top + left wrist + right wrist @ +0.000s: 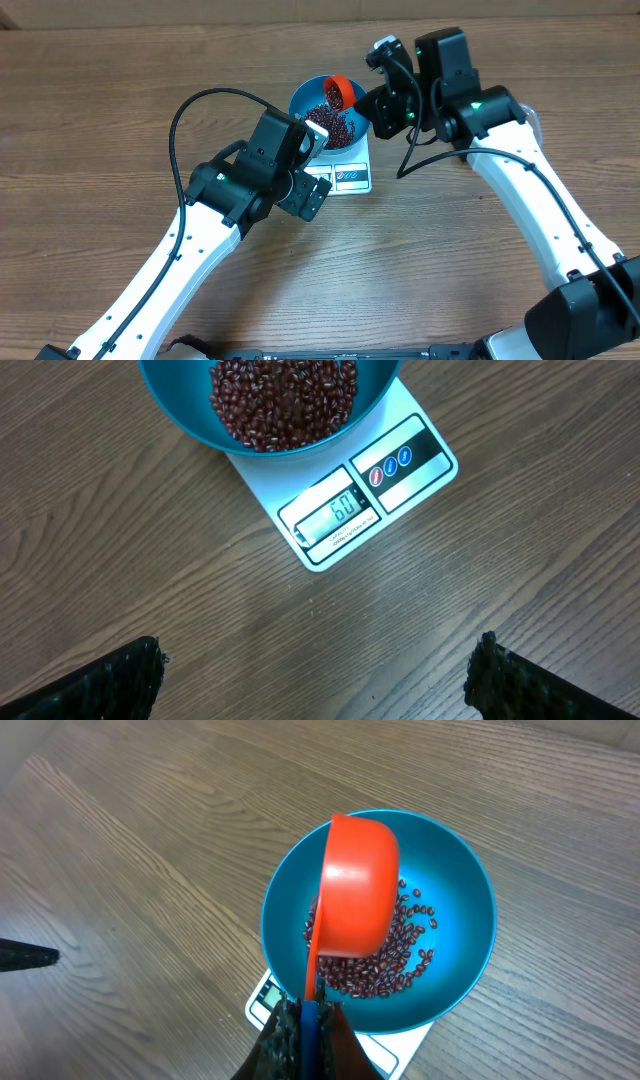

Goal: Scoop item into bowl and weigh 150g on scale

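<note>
In the deep blue bowl (460,910) at the middle of the table, the red-brown beans (285,400) lie in a loose heap that covers the bottom and climbs a little up one side. The bowl stands on the white scale (400,470), which shows only by its front edge, where the display window and the button panel poke out from under the rim. The figure in the window looks like sixty, though it is small and tilted in the left wrist view. An orange-red scoop (355,890) hangs over the bowl tilted sideways, its open mouth in view from above. Its handle is pinched between the closed fingers of the right gripper (308,1020). Some beans are still inside the scoop. The left gripper (315,685) hovers high over the wood just in front of the scale, jaws spread wide and holding nothing, its camera looking at the display. The step in hand looks like emptying a scoopful, and the weight seems well short of the target. The next move would call for going back for more beans, then smaller, gentler pours as the reading nears the mark, with the scoop kept off the bowl's rim so the scale is not pressed. The table (90,120) is brown wood grain. Almost nothing of the room shows, only a paler plain strip along the far edge in the overhead view.
</note>
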You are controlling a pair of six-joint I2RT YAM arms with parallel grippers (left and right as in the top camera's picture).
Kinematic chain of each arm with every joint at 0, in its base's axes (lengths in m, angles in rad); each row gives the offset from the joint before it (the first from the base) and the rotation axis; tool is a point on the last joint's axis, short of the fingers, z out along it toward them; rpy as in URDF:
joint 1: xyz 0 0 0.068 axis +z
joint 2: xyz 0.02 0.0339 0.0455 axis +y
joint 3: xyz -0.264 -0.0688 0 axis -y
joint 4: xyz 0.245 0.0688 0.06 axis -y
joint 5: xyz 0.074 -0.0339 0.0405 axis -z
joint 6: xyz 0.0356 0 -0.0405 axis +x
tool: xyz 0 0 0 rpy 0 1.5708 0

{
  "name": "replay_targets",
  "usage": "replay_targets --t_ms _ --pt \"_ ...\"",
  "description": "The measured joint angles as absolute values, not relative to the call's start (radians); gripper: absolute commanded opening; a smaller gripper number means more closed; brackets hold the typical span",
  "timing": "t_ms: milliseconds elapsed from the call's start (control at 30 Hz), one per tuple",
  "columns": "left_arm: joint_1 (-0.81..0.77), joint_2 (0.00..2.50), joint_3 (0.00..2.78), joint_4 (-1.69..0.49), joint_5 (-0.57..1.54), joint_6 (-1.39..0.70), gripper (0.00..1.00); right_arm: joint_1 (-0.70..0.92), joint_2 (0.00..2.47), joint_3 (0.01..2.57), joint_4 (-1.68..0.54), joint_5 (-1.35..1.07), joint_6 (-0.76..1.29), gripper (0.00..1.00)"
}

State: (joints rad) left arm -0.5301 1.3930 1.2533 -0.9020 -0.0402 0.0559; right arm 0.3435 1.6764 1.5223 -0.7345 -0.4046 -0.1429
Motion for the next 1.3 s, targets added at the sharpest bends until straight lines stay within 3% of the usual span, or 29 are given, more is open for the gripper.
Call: replay_targets --t_ms 1300 --pt "-0.53 1.393 1.253 -0.902 -0.04 0.056 1.0 0.39 1.676 1.522 -0.737 -0.198 -0.16 0.03"
